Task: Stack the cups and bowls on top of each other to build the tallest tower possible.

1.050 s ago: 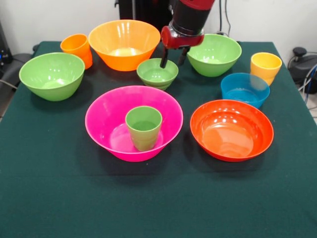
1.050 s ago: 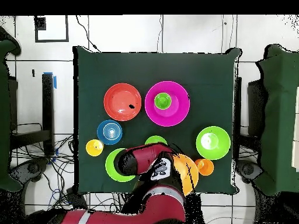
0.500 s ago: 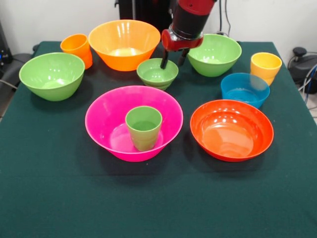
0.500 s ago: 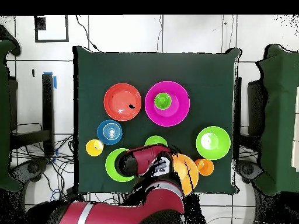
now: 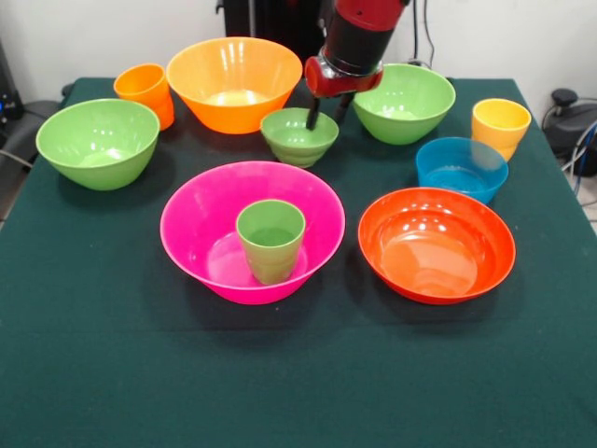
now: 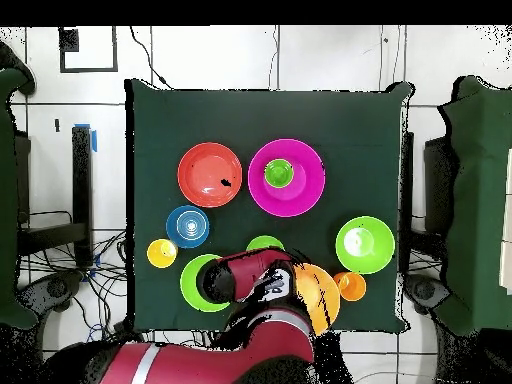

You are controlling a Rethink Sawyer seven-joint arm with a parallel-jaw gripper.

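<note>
Front view shows the claw (image 5: 326,115) straddling the rim of the small green bowl (image 5: 298,136) at its 2 o'clock edge, one finger inside, one outside. The bowl looks tipped. My judgement: a one-sided rim grip could let the bowl swing or slip, and it may clip the big orange bowl (image 5: 234,82) just at its 10 o'clock or the light green bowl (image 5: 403,103) at 2 o'clock.

The pink bowl (image 5: 201,219), at 6 o'clock from the claw, holds an upright green cup (image 5: 270,240); that is the tower so far. The red-orange bowl (image 5: 436,245), blue bowl (image 5: 462,168), left light green bowl (image 5: 97,142), yellow cup (image 5: 500,127) and orange cup (image 5: 145,91) look empty.
</note>
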